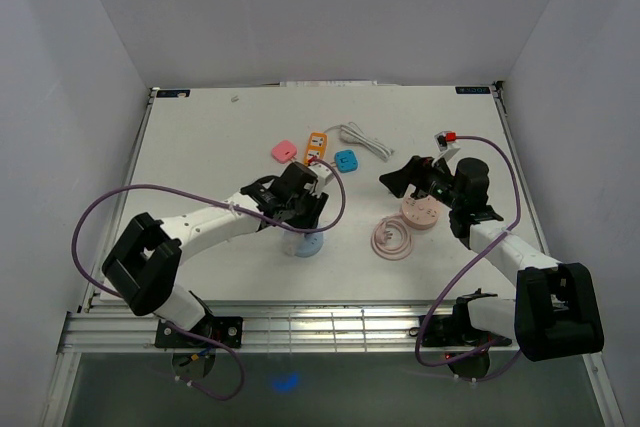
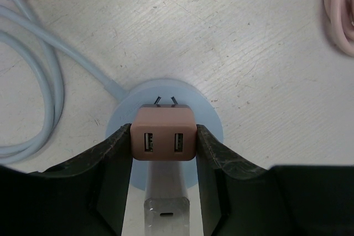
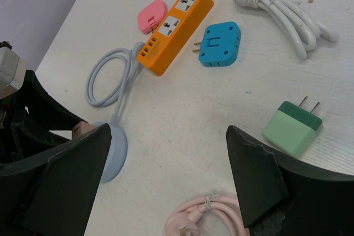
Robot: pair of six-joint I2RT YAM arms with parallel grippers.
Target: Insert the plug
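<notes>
My left gripper [image 2: 164, 146] is shut on a pinkish-brown USB charger plug [image 2: 164, 136]. Its two prongs point away from the camera, over the light blue round socket base [image 2: 209, 126]. I cannot tell if the prongs touch the base. In the top view the left gripper [image 1: 300, 203] sits just above that blue base [image 1: 306, 245]. My right gripper [image 3: 166, 175] is wide open and empty, hovering above the table; in the top view it [image 1: 398, 180] is beside a pink round socket [image 1: 421, 213].
An orange power strip [image 3: 174, 29], a pink plug [image 3: 151, 14], a blue adapter [image 3: 220, 43], a green charger [image 3: 292, 126] and a white cable [image 3: 282, 4] lie behind. The blue base's cable [image 3: 108, 78] loops nearby. A coiled pink cable [image 1: 392, 239] lies mid-table.
</notes>
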